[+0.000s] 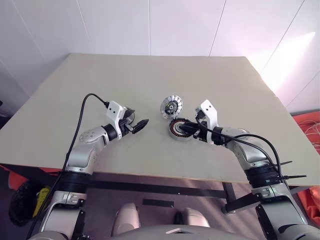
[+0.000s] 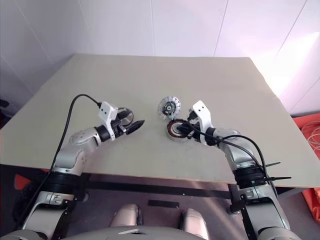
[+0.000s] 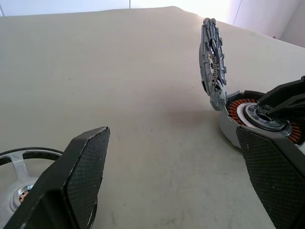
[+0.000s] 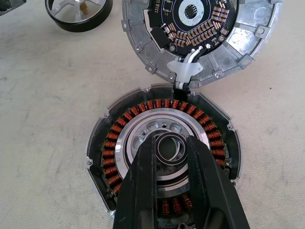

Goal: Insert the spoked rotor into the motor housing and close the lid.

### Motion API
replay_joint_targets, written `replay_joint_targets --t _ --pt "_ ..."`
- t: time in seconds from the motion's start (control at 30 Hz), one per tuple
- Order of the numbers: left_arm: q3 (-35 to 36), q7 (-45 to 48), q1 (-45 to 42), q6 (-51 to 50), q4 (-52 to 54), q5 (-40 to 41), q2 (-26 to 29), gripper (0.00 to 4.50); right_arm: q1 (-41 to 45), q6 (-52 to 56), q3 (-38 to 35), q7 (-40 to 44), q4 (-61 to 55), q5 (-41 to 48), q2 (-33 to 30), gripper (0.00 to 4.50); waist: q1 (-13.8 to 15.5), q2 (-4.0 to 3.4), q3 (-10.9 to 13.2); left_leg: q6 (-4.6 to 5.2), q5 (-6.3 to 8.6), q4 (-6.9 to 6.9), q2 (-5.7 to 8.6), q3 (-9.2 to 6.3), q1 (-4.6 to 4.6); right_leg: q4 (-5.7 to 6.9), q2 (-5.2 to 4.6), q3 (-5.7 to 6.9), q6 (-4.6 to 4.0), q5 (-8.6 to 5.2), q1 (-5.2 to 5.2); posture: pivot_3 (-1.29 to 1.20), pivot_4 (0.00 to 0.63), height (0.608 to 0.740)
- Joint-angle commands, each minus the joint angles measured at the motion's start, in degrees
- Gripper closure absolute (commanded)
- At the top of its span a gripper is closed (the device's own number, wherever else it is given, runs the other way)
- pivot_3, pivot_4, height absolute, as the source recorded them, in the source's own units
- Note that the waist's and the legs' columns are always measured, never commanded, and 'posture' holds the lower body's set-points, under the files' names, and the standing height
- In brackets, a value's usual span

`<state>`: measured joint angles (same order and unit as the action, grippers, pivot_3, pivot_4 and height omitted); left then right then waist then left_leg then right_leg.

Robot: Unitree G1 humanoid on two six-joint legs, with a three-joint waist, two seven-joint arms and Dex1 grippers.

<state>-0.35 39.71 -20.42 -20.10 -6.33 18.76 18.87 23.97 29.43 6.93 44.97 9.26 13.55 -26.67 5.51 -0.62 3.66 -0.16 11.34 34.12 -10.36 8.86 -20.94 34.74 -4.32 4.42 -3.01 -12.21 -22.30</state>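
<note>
The right claw stood narrowly open, its two black fingers laid over the grey middle of the motor housing and flanking a small metal ring at its centre; whether the tips pinched that ring or only rested beside it could not be told. In the left eye view this claw sat just right of centre, reaching in over the housing from the right.

The left claw was spread wide and held nothing, left of centre in the left eye view, apart from the housing with bare table between them. In the left wrist view its fingers stood far apart at the lower corners.

The housing lay flat on the table with its ring of copper windings open to view. Its lid stood raised at the housing's far edge, joined there by a pale hinge piece, its inner face showing a circuit board with small parts set around a round centre. In the left eye view the lid stood just above the housing.

The spoked rotor, a dark ring with pale spokes, lay on the table in the upper left of the right wrist view, apart from the housing. In the left wrist view it lay at the lower left, just beside the left claw's finger.
</note>
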Motion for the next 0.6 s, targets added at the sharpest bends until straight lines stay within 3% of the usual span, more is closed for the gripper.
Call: replay_joint_targets --t 0.03,0.6 --pt "0.4 -0.2 -1.0 1.4 1.3 -0.4 0.2 0.0 0.0 0.1 -0.1 0.9 -2.1 -0.1 -0.8 3.9 0.0 0.0 0.0 0.0 0.0 0.0 0.0 0.0 0.0 0.0 0.0 0.0 -0.02 0.01 0.0 0.0 0.0 0.74" --pt "0.5 -0.7 -0.8 2.3 0.9 -1.0 0.1 0.0 1.7 -2.6 0.1 0.7 0.2 -2.4 0.2 3.9 0.0 0.0 0.0 0.0 0.0 0.0 0.0 0.0 -0.01 0.0 0.0 0.0 0.02 -0.01 -0.01 0.0 0.0 0.74"
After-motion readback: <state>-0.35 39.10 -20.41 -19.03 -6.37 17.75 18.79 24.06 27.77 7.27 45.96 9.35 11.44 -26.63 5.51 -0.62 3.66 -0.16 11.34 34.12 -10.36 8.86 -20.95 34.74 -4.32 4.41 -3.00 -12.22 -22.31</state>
